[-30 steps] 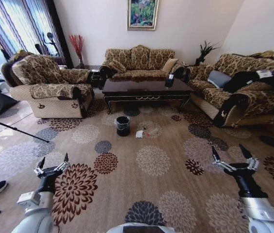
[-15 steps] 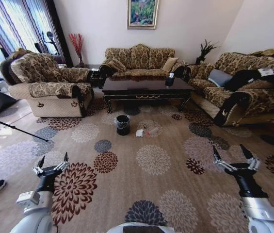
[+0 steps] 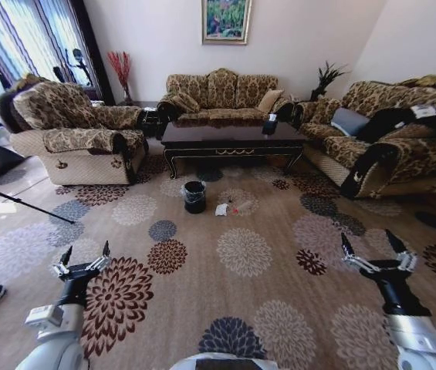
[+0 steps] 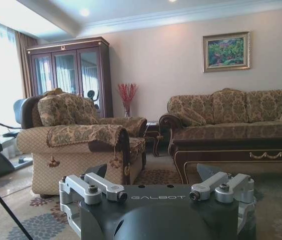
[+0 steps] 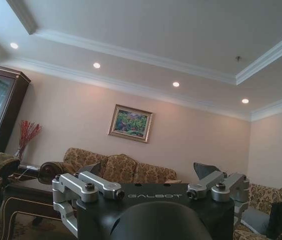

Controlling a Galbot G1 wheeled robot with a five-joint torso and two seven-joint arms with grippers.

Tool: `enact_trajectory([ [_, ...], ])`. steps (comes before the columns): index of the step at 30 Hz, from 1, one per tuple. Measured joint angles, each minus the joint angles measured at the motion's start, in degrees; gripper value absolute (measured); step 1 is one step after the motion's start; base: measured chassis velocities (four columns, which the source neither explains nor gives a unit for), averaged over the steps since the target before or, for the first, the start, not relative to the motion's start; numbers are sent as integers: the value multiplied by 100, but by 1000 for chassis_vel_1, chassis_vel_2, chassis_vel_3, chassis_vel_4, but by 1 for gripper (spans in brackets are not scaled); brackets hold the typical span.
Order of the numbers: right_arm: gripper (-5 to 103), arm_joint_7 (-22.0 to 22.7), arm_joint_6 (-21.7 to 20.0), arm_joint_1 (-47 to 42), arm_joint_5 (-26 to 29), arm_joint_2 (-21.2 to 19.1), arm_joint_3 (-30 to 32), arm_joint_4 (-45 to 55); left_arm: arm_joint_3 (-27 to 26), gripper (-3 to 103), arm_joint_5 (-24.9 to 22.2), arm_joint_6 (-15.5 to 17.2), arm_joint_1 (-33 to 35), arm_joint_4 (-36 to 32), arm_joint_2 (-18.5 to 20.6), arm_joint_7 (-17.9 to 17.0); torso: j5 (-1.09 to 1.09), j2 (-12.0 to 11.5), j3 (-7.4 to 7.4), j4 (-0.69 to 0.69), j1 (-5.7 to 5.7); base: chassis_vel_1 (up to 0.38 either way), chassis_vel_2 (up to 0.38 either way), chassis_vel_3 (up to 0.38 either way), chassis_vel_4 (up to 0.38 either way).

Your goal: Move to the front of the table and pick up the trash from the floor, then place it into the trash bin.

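trash bin [image 3: 194, 196] and trash [image 3: 221, 209] sit just before the worktop [image 3: 233, 138]; left end effector [image 3: 84, 255] and right end effector [image 3: 373, 245] spread apart, well short of it.

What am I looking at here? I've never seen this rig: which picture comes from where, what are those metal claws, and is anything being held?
It is a wheeled robot with two arms in a living room. The wide picture comes from its head camera, looking down at the carpet. The claws are its grippers: the left gripper and the right gripper, both open, empty and held high in front of the robot. The other two pictures come from cameras on each wrist, looking out past the fingers. Ahead stands the table. On the carpet in front of it sit the trash bin and, beside it, the trash: a white tissue and small bits. Nothing is held.
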Motion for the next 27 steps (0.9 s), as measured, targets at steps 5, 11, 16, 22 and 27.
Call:
enact_trajectory([
  [5, 100, 14, 5, 11, 8, -7, 1, -23, 33, 100, -125, -2, -18, 40, -28, -7, 0, -170, -100, 0, -70, 0, 0, 0, 0],
  [11, 100, 14, 6, 30, 9, -8, -8, -41, 38, 100, -130, -5, -41, 84, -43, -11, 0, -297, -172, 1, -125, 0, 0, 0, 0],
  [16, 100, 16, 6, 46, 9, -8, -13, -61, 35, 100, -137, -14, -62, 105, -43, -11, 0, -388, -221, 1, -166, 0, 0, 0, 0],
  [22, 100, 49, 6, 47, 42, 6, -58, -105, 45, 100, -130, 13, -103, 190, -47, -25, 0, -531, -298, 1, -230, 0, 0, 0, 0],
  [27, 100, 173, -27, -62, 226, 2, -63, 15, 23, 100, -377, 261, -73, 6, -34, -85, 0, -663, -377, 0, -284, 0, 0, 0, 0],
])
